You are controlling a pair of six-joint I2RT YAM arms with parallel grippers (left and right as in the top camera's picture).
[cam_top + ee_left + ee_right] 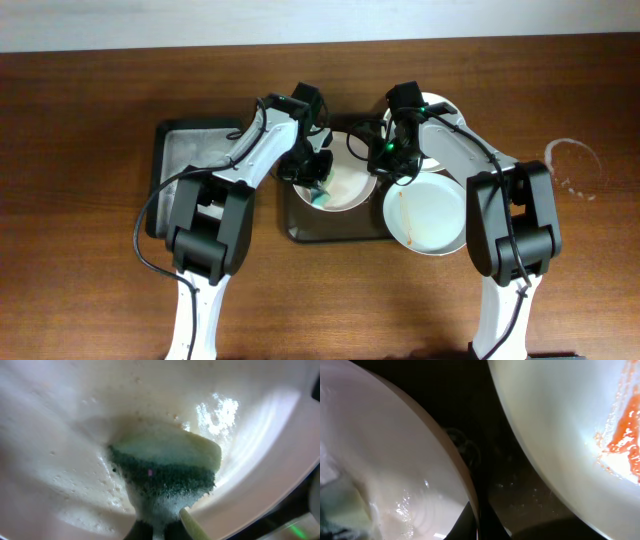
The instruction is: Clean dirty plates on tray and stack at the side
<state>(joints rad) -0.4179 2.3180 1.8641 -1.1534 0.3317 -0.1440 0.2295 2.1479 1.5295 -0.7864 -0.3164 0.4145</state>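
Observation:
A white plate (350, 180) wet with soap film sits on the dark tray (335, 230). My left gripper (312, 172) is shut on a green and yellow sponge (165, 472) that presses on this plate's inside (65, 435). My right gripper (477, 522) is shut on the same plate's right rim (465, 475), one finger on each side. A second plate (435, 210) with an orange-brown smear (625, 435) lies at the tray's right end. Behind my right arm a third plate (440, 105) shows in part.
A smaller dark tray (185, 150) with a grey soapy inside lies left of the big one. A white ring stain (575, 165) marks the wooden table at the right. Both arms cross over the middle of the table.

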